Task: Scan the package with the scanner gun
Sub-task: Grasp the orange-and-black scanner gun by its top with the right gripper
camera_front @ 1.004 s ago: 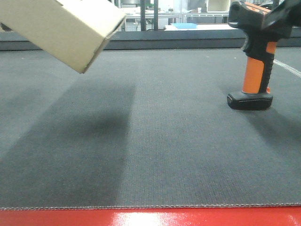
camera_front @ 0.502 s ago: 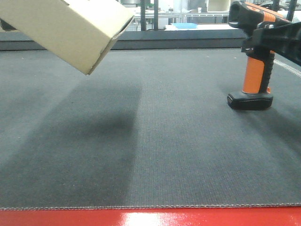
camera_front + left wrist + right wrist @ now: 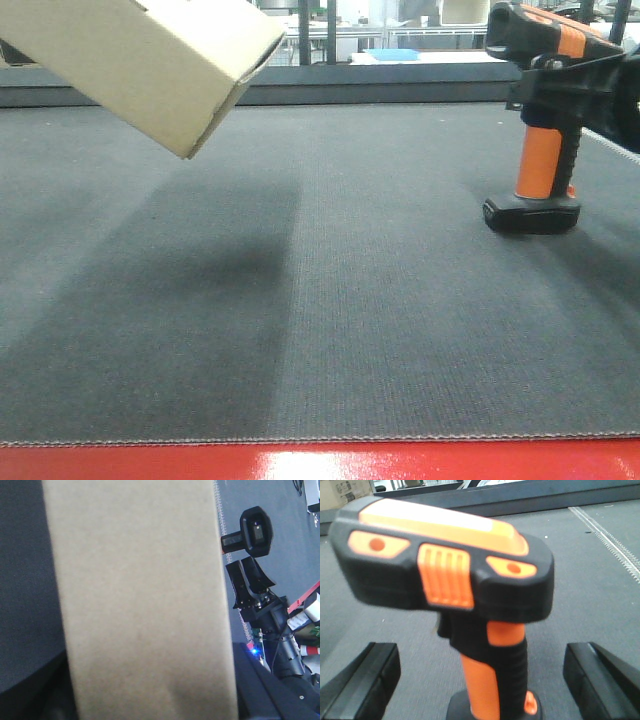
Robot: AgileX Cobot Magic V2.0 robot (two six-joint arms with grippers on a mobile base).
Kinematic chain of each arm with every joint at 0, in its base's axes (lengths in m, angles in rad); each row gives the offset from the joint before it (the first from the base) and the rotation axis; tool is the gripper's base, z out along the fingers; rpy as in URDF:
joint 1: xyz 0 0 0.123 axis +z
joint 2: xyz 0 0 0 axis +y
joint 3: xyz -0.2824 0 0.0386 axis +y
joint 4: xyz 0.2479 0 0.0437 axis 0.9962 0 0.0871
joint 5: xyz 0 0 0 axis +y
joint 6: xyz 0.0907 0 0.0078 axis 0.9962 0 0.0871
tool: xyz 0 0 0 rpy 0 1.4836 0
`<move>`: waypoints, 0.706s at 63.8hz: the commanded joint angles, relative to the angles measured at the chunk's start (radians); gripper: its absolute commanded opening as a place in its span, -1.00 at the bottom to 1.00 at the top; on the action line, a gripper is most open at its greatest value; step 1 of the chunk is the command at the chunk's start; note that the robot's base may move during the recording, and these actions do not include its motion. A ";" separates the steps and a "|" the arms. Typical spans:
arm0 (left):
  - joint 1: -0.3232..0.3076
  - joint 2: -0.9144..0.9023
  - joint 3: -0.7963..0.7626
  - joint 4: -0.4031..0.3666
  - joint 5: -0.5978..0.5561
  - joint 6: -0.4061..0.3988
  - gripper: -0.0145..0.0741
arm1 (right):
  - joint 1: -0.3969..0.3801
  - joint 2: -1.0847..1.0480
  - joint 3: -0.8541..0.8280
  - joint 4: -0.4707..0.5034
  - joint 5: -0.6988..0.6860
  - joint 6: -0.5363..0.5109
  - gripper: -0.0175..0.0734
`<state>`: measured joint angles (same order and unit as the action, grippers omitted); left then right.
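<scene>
Right gripper [image 3: 482,680]: jaws spread, one finger [image 3: 362,680] at 9 o'clock and the other at 3 o'clock of the scanner gun [image 3: 445,565] handle, neither touching it. Scanner gun stands upright on its base on the grey mat [image 3: 350,300], at 2 o'clock in the front view. Left gripper [image 3: 150,690]: dark fingers flank the package [image 3: 140,590], pinching it. Package tilted, off the mat, at 10 o'clock.

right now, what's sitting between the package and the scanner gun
Nothing. In the front-facing view, only bare grey mat stretches between the package, which is up in the air, and the scanner gun standing on its base.
</scene>
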<state>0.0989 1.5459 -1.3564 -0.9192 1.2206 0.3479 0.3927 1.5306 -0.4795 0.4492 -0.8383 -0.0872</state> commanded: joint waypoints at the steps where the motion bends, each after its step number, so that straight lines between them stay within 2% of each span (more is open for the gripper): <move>1: -0.007 -0.012 -0.002 -0.036 -0.005 0.011 -0.92 | 0.003 0.017 -0.017 0.032 -0.036 0.000 0.64; 45: -0.007 -0.012 -0.002 -0.012 -0.019 0.011 -0.92 | 0.003 0.120 -0.091 0.060 -0.072 0.000 0.64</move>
<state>0.0989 1.5459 -1.3564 -0.9102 1.2089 0.3497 0.3942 1.6436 -0.5655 0.5029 -0.8608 -0.0868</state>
